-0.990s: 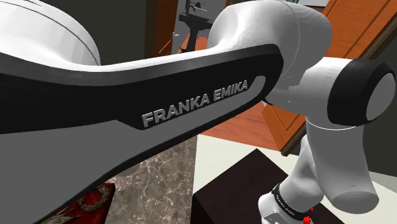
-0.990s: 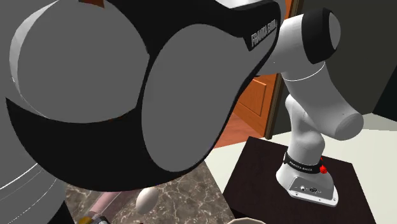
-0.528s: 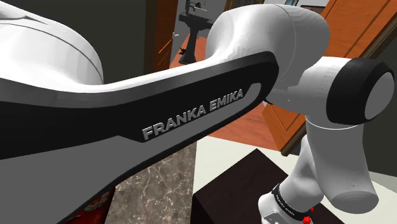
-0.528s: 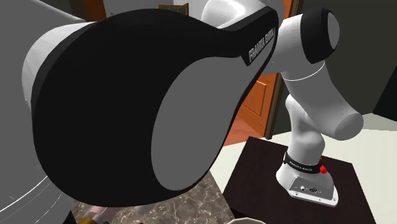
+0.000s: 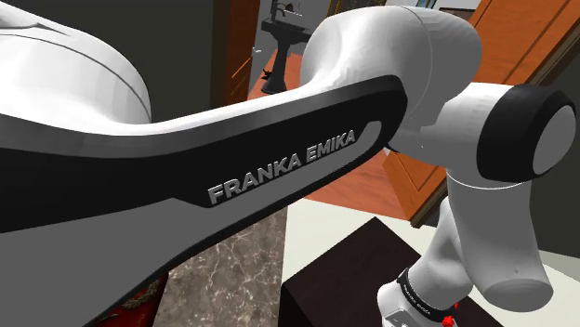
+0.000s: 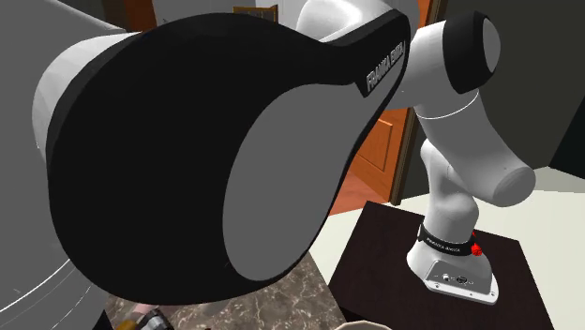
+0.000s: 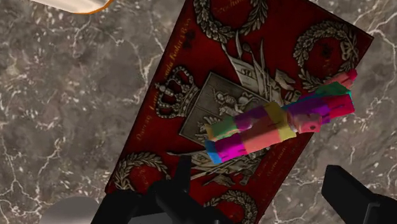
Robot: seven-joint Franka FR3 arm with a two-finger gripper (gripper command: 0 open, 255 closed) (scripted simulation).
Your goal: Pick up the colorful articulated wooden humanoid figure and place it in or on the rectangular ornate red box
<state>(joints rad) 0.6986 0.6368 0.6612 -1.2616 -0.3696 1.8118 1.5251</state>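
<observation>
Figure (image 7: 273, 124) lies flat on the lid of the red box (image 7: 191, 95), stretched across the silver crest, with one end poking just past the box's long edge.

On the shoulder view I see the arm (image 5: 279, 167) rise from its base on the dark stand (image 5: 344, 279) at the lower right and bend over at the top. Its lettered link then sweeps down toward that view's lower left, close across the lens. A sliver of red shows beneath it there. On the second exterior view the same link bulks black and grey in front, and the white lower links stand upright on the stand at that view's right.

My wrist camera looks down onto the box. The 2 black fingers (image 7: 347, 191) stand well apart, and neither touches the figure or the box; the figure lies beyond the gap between them.

I make the figure out as short jointed blocks in pink, purple, green, yellow, orange and blue. The box carries a crown, a crest and wreaths in silver, and it rests on the dark marbled counter (image 7: 63, 114).
</observation>
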